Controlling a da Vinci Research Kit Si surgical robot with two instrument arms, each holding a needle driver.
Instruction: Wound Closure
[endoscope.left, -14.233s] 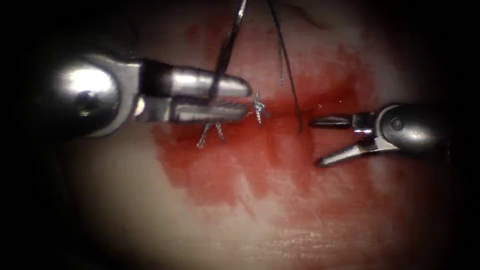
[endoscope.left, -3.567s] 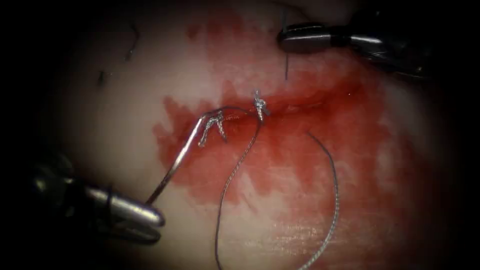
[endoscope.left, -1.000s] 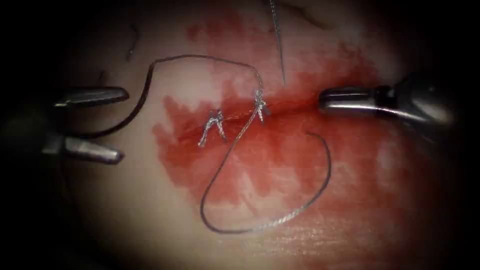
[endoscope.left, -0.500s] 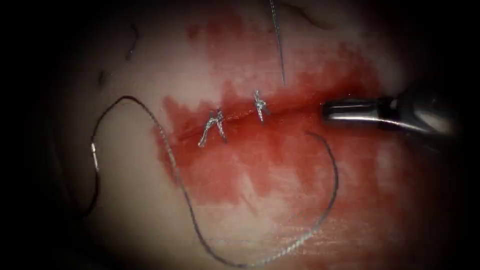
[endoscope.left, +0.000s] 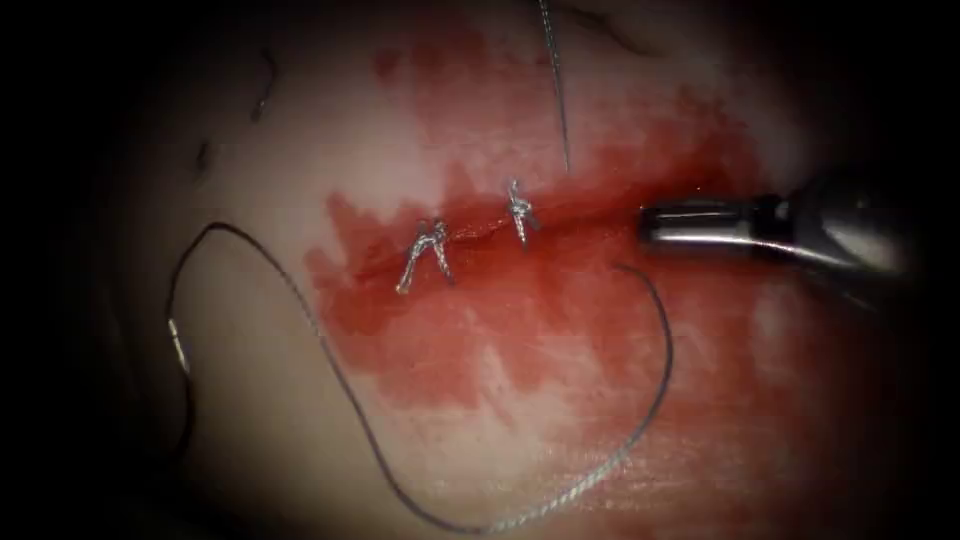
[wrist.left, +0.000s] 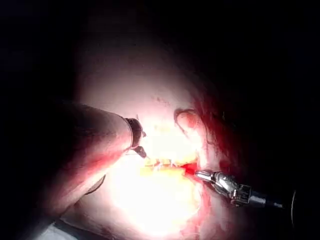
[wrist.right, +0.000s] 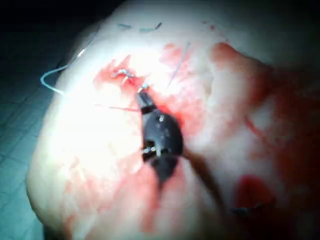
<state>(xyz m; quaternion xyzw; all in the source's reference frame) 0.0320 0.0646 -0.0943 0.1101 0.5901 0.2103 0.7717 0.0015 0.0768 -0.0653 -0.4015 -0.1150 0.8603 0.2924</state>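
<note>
My right tool lies level at the right end of the cut, jaws shut, with nothing seen in them; it also appears in the right wrist view and the left wrist view. Two tied stitches cross the cut. The curved needle lies loose on the tissue far left of the cut, not in it. Its thread sweeps in a wide loop below the cut. My left tool stands with jaws apart, and I see nothing between them.
A straight strand of thread comes down from above to just over the cut. Short cut ends of thread lie at the upper left. Red fluid stains the tissue around and below the cut.
Over the last second the left tool stayed out of the endoscope view. The needle and its thread slid a little toward the lower left. The right tool barely moved.
</note>
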